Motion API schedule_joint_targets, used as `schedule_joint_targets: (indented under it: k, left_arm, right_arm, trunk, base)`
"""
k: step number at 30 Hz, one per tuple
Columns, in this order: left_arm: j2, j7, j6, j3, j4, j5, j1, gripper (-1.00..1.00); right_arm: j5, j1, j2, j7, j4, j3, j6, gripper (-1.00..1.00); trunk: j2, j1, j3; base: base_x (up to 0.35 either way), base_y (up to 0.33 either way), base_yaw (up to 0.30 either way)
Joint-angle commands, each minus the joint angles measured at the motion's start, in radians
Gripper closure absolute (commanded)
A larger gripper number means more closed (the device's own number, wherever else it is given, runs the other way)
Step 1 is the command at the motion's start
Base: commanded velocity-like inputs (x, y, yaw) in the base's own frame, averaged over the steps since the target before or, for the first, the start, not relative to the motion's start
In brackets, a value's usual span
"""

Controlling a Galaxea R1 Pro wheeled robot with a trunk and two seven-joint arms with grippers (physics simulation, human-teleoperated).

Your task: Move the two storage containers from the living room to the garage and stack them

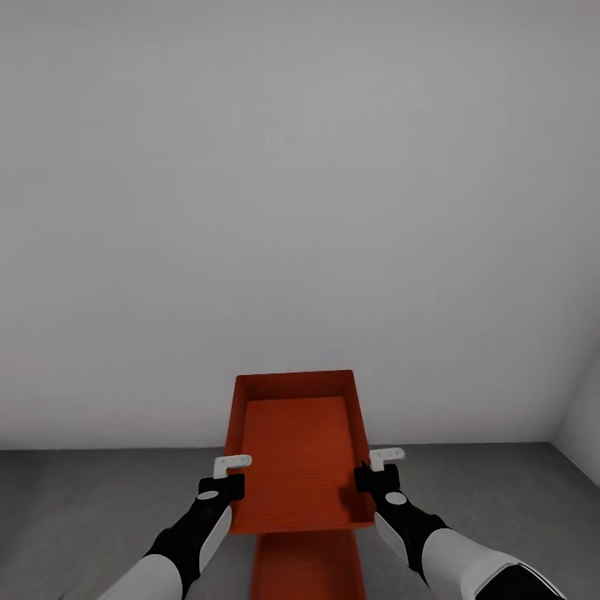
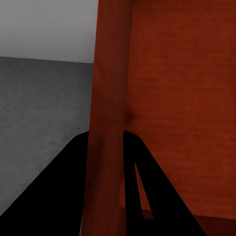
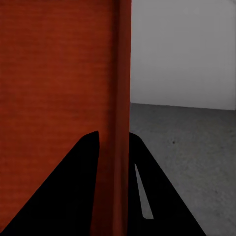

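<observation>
An orange-red open-top storage container (image 1: 298, 450) hangs in the air in front of me, held level by both arms. My left gripper (image 1: 223, 487) is shut on its left wall (image 2: 109, 123), one black finger (image 2: 64, 196) on each side. On the opposite side my right gripper (image 1: 373, 479) is shut on the right wall (image 3: 118, 123) the same way. Directly under it, low in the head view, lies the second storage container (image 1: 307, 567), partly hidden by the first. The dark grey floor (image 1: 75, 508) of the garage spreads beneath both.
A plain white wall (image 1: 300, 208) rises close ahead and meets another wall at a corner (image 1: 575, 425) on the right. Bare grey floor (image 1: 500, 483) lies to both sides of the containers.
</observation>
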Motion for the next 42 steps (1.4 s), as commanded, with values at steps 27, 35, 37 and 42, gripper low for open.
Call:
schedule_joint_targets:
  k: [27, 35, 37, 42]
  left_arm:
    - [0.023, 0.062, -0.016, 0.031, -0.006, -0.014, 0.0, 1.0]
    - [0.023, 0.062, -0.016, 0.031, -0.007, -0.014, 0.0, 1.0]
    - [0.023, 0.062, -0.017, 0.031, -0.007, -0.014, 0.0, 1.0]
    - [0.023, 0.062, -0.017, 0.031, -0.007, -0.014, 0.0, 1.0]
  right_arm:
    - [-0.043, -0.001, 0.0, 0.0, -0.001, -0.042, 0.0, 1.0]
    - [-0.043, -0.001, 0.0, 0.0, -0.001, -0.042, 0.0, 1.0]
    - [-0.043, -0.001, 0.0, 0.0, 0.0, -0.042, 0.001, 1.0]
    - [-0.043, -0.001, 0.0, 0.0, 0.0, -0.042, 0.001, 1.0]
  trunk:
    - [-0.001, 0.001, -0.001]
    - [-0.001, 0.001, -0.004]
    - [-0.001, 0.001, -0.006]
    - [-0.001, 0.001, -0.013]
  base:
    - [0.148, -0.091, 0.0]
    - [0.0, -0.068, 0.0]
    - [0.0, -0.007, 0.0]
    - [0.0, -0.002, 0.0]
